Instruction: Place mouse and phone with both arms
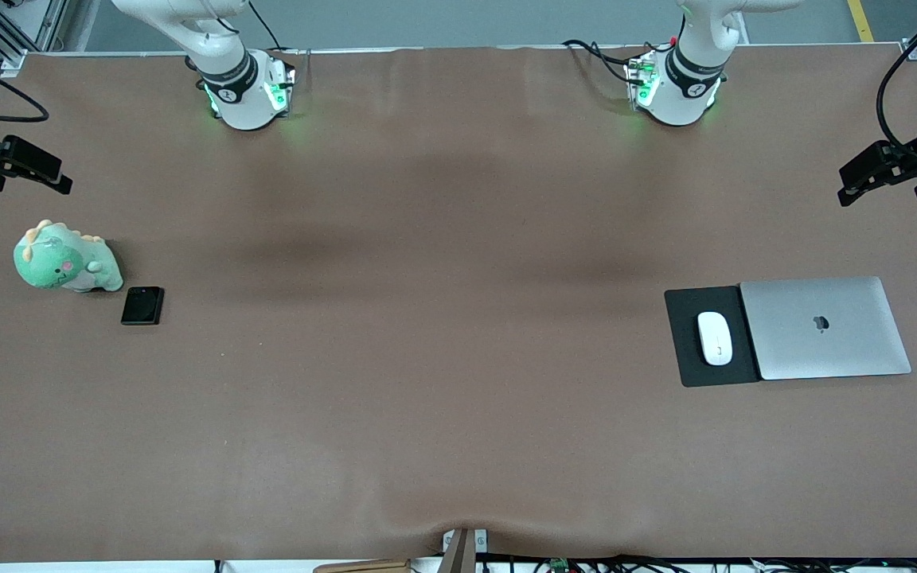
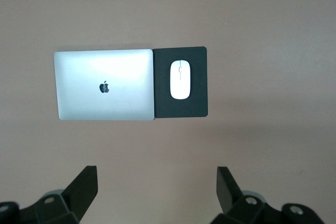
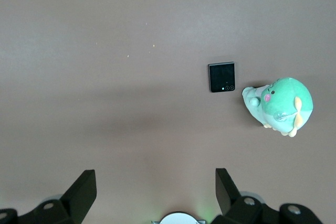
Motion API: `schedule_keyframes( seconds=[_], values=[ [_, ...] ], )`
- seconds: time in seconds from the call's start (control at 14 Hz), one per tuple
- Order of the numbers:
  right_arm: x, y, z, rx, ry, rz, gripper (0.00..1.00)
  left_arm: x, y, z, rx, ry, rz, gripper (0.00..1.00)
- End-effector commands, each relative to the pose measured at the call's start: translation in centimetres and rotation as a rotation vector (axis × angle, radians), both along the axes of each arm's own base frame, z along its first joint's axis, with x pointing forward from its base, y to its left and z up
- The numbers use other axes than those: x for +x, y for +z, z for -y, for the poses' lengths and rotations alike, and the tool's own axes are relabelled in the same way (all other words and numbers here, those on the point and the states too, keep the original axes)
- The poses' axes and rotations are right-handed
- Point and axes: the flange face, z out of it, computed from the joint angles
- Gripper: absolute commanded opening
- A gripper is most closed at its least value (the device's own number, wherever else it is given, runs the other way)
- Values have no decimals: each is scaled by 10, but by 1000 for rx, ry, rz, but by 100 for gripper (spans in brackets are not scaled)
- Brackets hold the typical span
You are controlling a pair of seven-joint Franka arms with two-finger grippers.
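White mouse [image 1: 715, 337] on black pad [image 1: 685, 306], left arm's end; left tool [image 2: 157, 192] above, fingers apart. Black phone [image 1: 142, 305] beside plush dinosaur [image 1: 64, 259], right arm's end; right tool [image 3: 156, 192] likewise apart.

Apple logo on laptop [image 1: 825, 328] lid

Both arms wait, raised high over the surface [image 1: 442, 398]. The left end effector [image 2: 157, 192] hangs with fingers spread wide, pointing down. The right end effector [image 3: 156, 192] hangs likewise, fingers wide apart, holding nothing.
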Motion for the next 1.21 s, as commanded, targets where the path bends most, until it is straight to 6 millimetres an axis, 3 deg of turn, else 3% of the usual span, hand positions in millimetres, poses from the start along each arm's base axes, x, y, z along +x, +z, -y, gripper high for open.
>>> schedule_keyframes(
  seconds=[0.0,1.14],
  values=[
    [2,1,-5,1,16,-13,100,1,2,-2,-26,-5,-5,100],
    [0,4,-3,1,12,-5,100,2,2,0,-30,-10,-4,100]
  ],
)
